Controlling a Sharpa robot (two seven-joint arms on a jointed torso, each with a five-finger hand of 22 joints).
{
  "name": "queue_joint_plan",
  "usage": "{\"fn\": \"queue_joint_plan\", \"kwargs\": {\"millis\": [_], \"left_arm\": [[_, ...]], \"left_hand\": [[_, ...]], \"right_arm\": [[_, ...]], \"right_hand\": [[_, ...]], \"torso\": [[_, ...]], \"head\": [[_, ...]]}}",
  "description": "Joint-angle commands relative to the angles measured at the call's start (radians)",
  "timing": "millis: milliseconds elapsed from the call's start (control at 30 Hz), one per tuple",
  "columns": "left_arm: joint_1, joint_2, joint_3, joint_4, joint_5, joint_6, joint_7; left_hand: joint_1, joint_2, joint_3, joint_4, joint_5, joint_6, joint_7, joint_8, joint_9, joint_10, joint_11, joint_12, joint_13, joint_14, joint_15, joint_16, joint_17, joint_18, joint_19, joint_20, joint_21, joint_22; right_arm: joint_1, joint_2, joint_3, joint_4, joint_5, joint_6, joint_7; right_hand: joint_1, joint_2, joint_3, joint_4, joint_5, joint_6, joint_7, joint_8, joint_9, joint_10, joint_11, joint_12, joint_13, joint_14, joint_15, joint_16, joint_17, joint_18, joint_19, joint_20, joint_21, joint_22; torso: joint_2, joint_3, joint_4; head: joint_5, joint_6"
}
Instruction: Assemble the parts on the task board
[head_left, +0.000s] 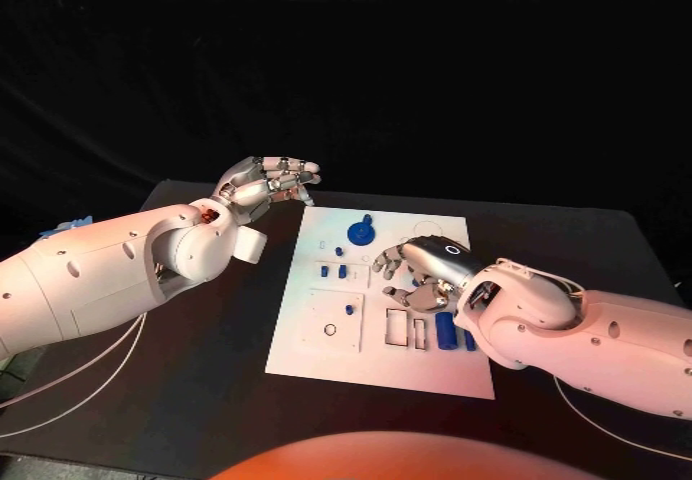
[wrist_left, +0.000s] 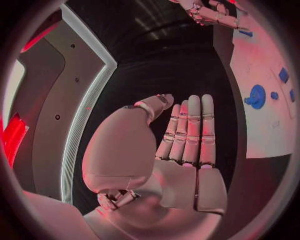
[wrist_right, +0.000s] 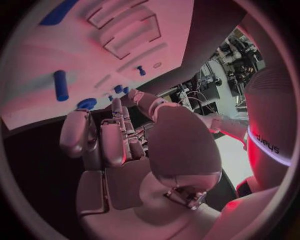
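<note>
task board (head_left: 378, 370) mid-table; right hand (head_left: 418, 272) curled over parts (head_left: 447, 329), empty; left hand (head_left: 270, 181) spread, beside board.

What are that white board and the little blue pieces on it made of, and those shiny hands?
The task board looks like matte white plastic: flat, glare-free, with crisp cut-out slots. The blue parts look like moulded or printed plastic, evenly coloured and dull. The right hand and left hand look like brushed metal, silvery with soft highlights, though coated plastic is possible.

The left hand (wrist_left: 181, 150) is empty, fingers straight and together. Beside it lies the task board (wrist_left: 262, 95) carrying a round blue part (wrist_left: 256, 96), possibly a knob.
</note>
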Motion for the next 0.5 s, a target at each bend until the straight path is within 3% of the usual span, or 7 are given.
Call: {"fn": "queue_joint_plan", "kwargs": {"millis": [33, 167, 267, 367, 500], "left_arm": [[0.000, 0.001, 0.001, 0.001, 0.004, 0.021, 0.001], [0.000, 0.001, 0.000, 0.000, 0.004, 0.023, 0.001], [0.000, 0.002, 0.000, 0.000, 0.004, 0.027, 0.001], [0.000, 0.004, 0.000, 0.001, 0.003, 0.031, 0.002], [0.000, 0.004, 0.000, 0.002, 0.000, 0.033, 0.003]], "left_hand": [[0.003, 0.002, -0.001, -0.005, 0.003, -0.006, 0.002, -0.006, -0.001, -0.002, 0.008, -0.005, -0.001, -0.004, 0.005, -0.006, -0.001, 0.000, -0.005, 0.002, 0.003, 0.001], [0.003, 0.002, -0.001, -0.005, 0.003, -0.006, 0.002, -0.006, -0.001, -0.002, 0.008, -0.005, -0.001, -0.004, 0.005, -0.006, -0.001, 0.000, -0.005, 0.002, 0.003, 0.001], [0.003, 0.002, -0.001, -0.005, 0.003, -0.005, 0.002, -0.006, -0.001, -0.002, 0.008, -0.005, -0.001, -0.004, 0.005, -0.006, -0.002, -0.001, -0.006, 0.003, 0.003, 0.001], [0.003, 0.003, -0.001, -0.005, 0.003, -0.005, 0.002, -0.006, -0.001, -0.002, 0.008, -0.005, -0.001, -0.004, 0.005, -0.006, -0.002, 0.000, -0.006, 0.003, 0.004, 0.001], [0.003, 0.004, -0.001, -0.005, 0.003, -0.005, 0.001, -0.006, -0.001, -0.002, 0.008, -0.005, -0.001, -0.003, 0.005, -0.005, -0.001, 0.000, -0.005, 0.003, 0.004, 0.002]], "right_arm": [[0.026, -0.025, 0.002, 0.001, 0.028, 0.089, -0.021], [0.046, -0.046, 0.003, -0.015, 0.023, 0.141, -0.020], [0.053, -0.050, 0.003, -0.030, 0.016, 0.179, -0.020], [0.054, -0.050, 0.003, -0.046, 0.012, 0.208, -0.023], [0.054, -0.046, 0.003, -0.068, 0.001, 0.230, -0.029]], "right_hand": [[-0.007, -0.014, -0.027, 0.010, 0.014, -0.006, -0.002, -0.004, 0.001, -0.043, 0.007, -0.013, -0.011, 0.018, 0.014, -0.020, -0.031, 0.020, -0.032, 0.003, -0.064, 0.078], [0.004, -0.021, -0.072, 0.015, 0.022, -0.021, -0.014, -0.015, 0.001, -0.104, 0.018, -0.023, -0.028, 0.002, 0.023, -0.036, -0.063, 0.032, -0.064, 0.012, -0.138, 0.049], [0.013, -0.020, -0.101, 0.018, 0.025, -0.035, -0.020, -0.024, -0.001, -0.128, 0.023, -0.023, -0.037, -0.003, 0.028, -0.038, -0.072, 0.035, -0.072, 0.016, -0.161, 0.040], [0.026, -0.011, -0.126, 0.022, 0.028, -0.032, -0.013, -0.024, 0.001, -0.141, 0.026, -0.018, -0.043, -0.004, 0.030, -0.032, -0.072, 0.036, -0.071, 0.019, -0.165, 0.038], [0.031, -0.007, -0.129, 0.021, 0.030, -0.030, -0.009, -0.023, 0.002, -0.140, 0.025, -0.014, -0.044, -0.003, 0.030, -0.030, -0.072, 0.036, -0.070, 0.019, -0.166, 0.037]], "torso": [[0.000, -0.0023, 0.0009], [0.000, -0.0024, 0.0006], [0.001, -0.0006, 0.0015], [0.002, 0.0007, 0.0023], [0.001, -0.0013, 0.0015]], "head": [[-0.009, 0.008], [-0.012, 0.009], [-0.014, 0.009], [-0.016, 0.010], [-0.014, 0.010]]}}
